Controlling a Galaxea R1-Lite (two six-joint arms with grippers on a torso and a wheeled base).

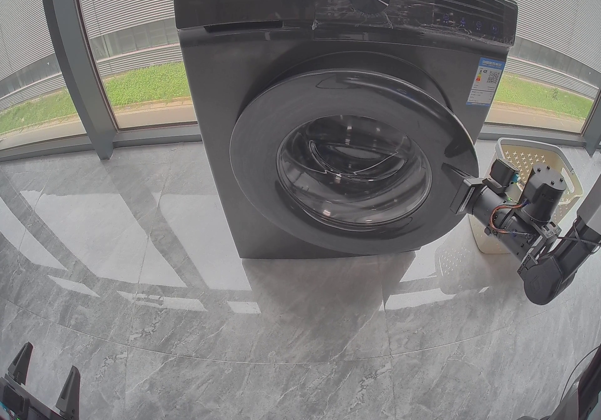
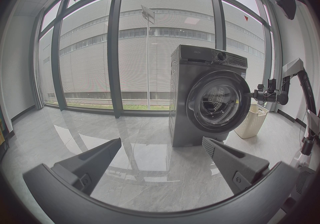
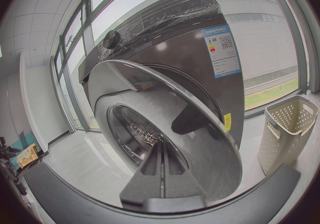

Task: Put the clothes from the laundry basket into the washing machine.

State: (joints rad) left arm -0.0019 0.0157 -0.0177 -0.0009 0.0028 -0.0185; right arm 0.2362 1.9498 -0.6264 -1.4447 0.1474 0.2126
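Right gripper (image 3: pixel 162 147) clenched at door (image 1: pixel 263 145) rim, wrist view suggests door ajar, left gripper (image 2: pixel 161 141) spread

Head cam sits up high, tilted down at the front of the washing machine (image 1: pixel 213 102), pretty close, with grey floor (image 1: pixel 188 315) below it. Left wrist cam hangs low over that floor, well back, looking level past its own wide-spread left gripper (image 2: pixel 161 141) at the machine's front-left corner, windows (image 2: pixel 86 61) behind. Right wrist cam is right up against the door (image 3: pixel 200 154), looking along the pressed-together fingers of the right gripper (image 3: pixel 162 144). All three catch the door and the laundry basket (image 3: pixel 283 147) by the machine's right side. The left wrist cam also gets the right arm (image 2: pixel 306 87) at the door's edge.
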